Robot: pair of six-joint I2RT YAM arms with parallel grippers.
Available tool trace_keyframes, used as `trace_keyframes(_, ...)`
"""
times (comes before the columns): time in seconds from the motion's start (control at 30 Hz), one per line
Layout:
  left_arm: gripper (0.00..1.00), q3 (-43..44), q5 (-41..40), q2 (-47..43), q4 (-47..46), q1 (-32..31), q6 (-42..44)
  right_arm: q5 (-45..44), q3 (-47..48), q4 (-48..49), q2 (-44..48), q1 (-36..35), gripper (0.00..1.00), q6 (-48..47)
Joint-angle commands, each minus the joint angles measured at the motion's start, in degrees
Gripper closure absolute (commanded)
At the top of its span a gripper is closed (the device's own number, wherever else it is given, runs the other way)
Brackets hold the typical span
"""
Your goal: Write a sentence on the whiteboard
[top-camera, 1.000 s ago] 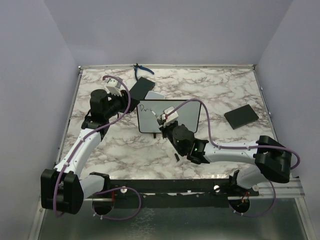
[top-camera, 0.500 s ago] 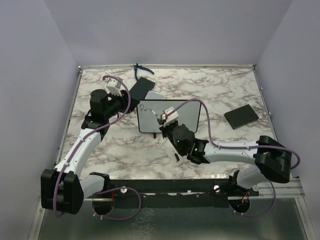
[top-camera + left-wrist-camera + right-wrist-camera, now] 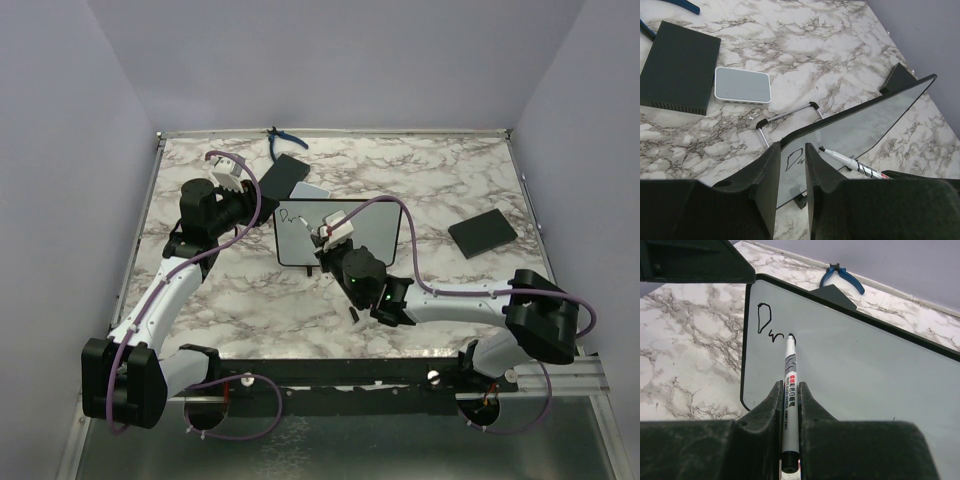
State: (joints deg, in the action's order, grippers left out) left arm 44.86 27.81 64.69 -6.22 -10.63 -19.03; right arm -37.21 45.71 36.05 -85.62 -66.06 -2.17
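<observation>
The small white board with a thin black frame [image 3: 298,245] stands near the middle of the marble table [image 3: 450,190]. It leans back a little on its tiny black feet [image 3: 801,201]. The dark marker writing [image 3: 771,327] sits in its top left corner. It reads only "Dr".

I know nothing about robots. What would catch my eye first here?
The right gripper pinches a marker, its tip on the whiteboard mid-table, beside the first letters at the board's top left. The left gripper hangs in the air near the board's left edge. Blue pliers lie at the table's far edge.
</observation>
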Motion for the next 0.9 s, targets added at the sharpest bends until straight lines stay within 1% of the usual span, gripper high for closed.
trace_keyframes(0.0, 0.73, -0.65, 0.4, -1.23, 0.29, -0.44, 0.24, -0.63, 1.48, 0.08, -1.38, -0.13, 1.0, 0.1)
trace_keyframes(0.33, 0.73, -0.65, 0.4, -1.23, 0.24, -0.46, 0.26, 0.06, 0.27, -2.27, -1.47, -0.13, 1.0, 2.0)
trace_keyframes(0.4, 0.73, -0.65, 0.4, -1.23, 0.24, -0.44, 0.24, 0.07, 0.09, -2.3, -1.43, -0.17, 1.0, 3.67)
trace_keyframes(0.87, 0.73, -0.65, 0.4, -1.32, 0.15, -0.48, 0.29, -0.79, -0.94, -3.33, -0.26, -0.16, 1.0, 4.04)
